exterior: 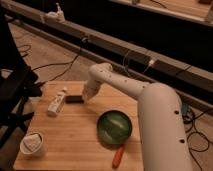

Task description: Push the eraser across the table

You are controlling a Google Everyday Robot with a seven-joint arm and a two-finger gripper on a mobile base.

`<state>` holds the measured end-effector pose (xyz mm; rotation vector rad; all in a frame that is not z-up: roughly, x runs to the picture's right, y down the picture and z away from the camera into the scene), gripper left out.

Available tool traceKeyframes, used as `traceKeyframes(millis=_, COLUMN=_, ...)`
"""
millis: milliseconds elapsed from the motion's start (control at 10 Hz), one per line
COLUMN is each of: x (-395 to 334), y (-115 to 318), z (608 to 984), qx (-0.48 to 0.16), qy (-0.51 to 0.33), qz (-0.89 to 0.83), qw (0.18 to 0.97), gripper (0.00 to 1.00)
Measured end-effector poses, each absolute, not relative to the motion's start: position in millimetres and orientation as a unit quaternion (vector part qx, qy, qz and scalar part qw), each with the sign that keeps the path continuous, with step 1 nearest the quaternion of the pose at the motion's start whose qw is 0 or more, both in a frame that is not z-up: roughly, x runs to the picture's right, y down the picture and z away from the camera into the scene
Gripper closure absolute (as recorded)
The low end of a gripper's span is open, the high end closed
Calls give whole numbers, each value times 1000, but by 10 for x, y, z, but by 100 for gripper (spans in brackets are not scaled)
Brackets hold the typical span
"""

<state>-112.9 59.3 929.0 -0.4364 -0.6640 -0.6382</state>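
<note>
The eraser (74,99), a small flat black block, lies on the light-wood table (75,135) near its far edge. My gripper (88,95) hangs at the end of the white arm, just to the right of the eraser, low over the table and touching or nearly touching the eraser's right end.
A white bottle (57,102) lies left of the eraser. A green bowl (115,127) sits at the right, with an orange carrot-like stick (118,156) in front of it. A white cup (33,144) stands at the front left corner. Cables lie on the floor behind.
</note>
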Motion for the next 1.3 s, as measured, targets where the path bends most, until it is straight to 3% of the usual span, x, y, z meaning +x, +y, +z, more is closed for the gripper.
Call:
traceKeyframes(millis=700, x=-1117, y=613, z=9629, qx=-206, qy=-332, qz=-289, qw=874, gripper=100)
traceKeyframes(millis=1300, x=-1758, y=634, z=9686, qx=-182, qy=-391, qz=-303, qw=850, gripper=100)
